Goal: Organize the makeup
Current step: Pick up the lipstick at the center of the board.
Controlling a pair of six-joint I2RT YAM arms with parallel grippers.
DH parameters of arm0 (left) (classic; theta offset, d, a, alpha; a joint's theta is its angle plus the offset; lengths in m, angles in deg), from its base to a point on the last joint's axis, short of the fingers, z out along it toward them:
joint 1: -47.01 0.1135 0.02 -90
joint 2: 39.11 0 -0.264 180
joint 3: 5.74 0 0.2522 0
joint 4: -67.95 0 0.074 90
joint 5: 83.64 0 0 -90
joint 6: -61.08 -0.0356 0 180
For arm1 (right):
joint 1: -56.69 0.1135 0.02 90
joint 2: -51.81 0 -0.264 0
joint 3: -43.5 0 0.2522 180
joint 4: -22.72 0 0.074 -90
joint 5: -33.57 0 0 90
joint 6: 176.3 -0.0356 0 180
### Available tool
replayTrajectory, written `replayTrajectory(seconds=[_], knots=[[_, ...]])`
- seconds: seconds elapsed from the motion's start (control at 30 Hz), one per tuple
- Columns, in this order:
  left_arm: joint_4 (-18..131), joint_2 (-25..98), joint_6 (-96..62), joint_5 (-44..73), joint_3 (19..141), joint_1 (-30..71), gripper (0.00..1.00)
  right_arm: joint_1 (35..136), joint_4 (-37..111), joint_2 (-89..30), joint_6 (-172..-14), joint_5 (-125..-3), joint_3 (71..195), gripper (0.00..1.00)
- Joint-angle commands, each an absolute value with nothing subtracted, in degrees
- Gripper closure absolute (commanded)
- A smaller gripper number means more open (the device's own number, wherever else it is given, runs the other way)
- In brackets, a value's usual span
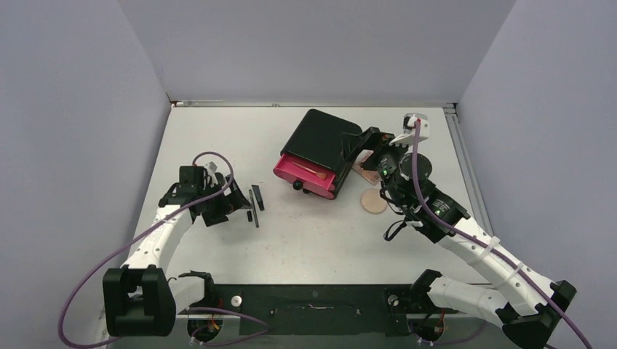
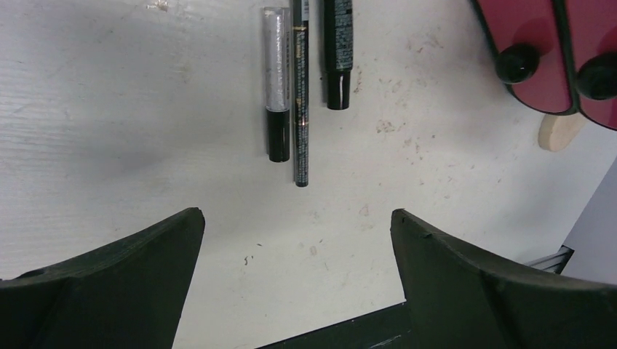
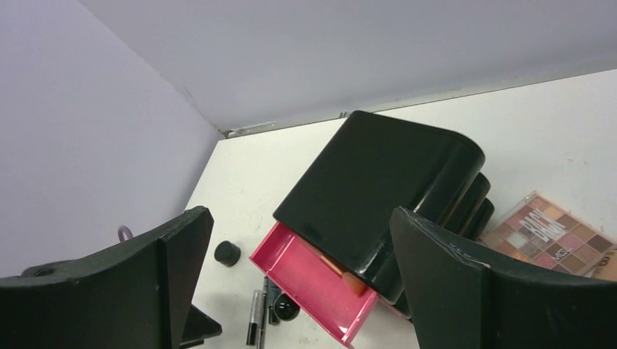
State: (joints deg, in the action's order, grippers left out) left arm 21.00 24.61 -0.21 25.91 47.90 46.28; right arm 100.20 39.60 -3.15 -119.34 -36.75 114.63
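A silver tube with a black cap (image 2: 276,80), a thin black pencil (image 2: 300,94) and a black pen (image 2: 337,54) lie side by side on the table (image 1: 305,240), just ahead of my open, empty left gripper (image 2: 298,225), which also shows in the top view (image 1: 239,203). An orange-handled brush (image 3: 342,276) lies in the open pink drawer (image 3: 313,287). My right gripper (image 3: 298,225) is open and empty, raised over the cabinet's right side (image 1: 364,149). A small black jar (image 3: 228,252) stands left of the drawer. The eyeshadow palette (image 3: 549,233) and the peach disc (image 1: 375,201) lie right of the cabinet.
The big black cabinet (image 1: 320,142) stands at the middle back, its top pink drawer (image 1: 305,174) pulled out toward the front left. Black drawer knobs (image 2: 518,62) show in the left wrist view. Grey walls close in the table on three sides.
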Motion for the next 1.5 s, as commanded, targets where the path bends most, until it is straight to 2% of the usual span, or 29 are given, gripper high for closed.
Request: replayTrajectory(seconds=[0.0,0.07,0.17,0.43,0.63,0.73,0.87,1.03,1.27,1.47], knots=[[21.03,28.84,-1.43,24.55,50.38,44.19,0.05,99.32,45.35,-6.19,-118.01,-32.15,122.90,0.10],[20.00,30.50,-0.91,19.10,51.95,41.45,0.06,98.79,48.03,-7.16,-119.03,-31.41,124.27,0.10],[17.77,33.89,1.02,10.83,54.08,37.55,0.14,97.98,46.59,-6.81,-121.29,-31.22,122.62,0.10],[16.46,38.85,1.97,5.07,60.52,36.93,0.30,96.44,47.14,-8.14,-123.39,-33.84,122.54,0.01],[15.17,45.17,-0.75,3.48,64.13,36.89,0.44,95.83,47.45,-9.08,-124.29,-35.88,122.43,0.12],[15.99,46.77,-1.19,3.64,62.86,36.85,0.52,95.56,48.08,-9.80,-124.27,-36.27,122.90,0.14],[16.49,47.53,-1.25,4.71,62.93,36.39,0.50,95.24,48.52,-10.73,-124.92,-36.30,122.90,0.14],[17.16,47.87,-1.68,6.29,63.09,36.04,0.43,94.88,48.84,-12.04,-125.46,-37.90,123.25,0.13],[16.14,49.63,-2.03,5.50,63.76,35.13,0.41,94.66,45.99,-11.66,-125.86,-39.82,122.95,0.12],[15.91,47.26,-2.18,3.58,62.50,34.64,0.32,94.63,46.95,-13.89,-126.22,-40.88,124.11,0.11]])
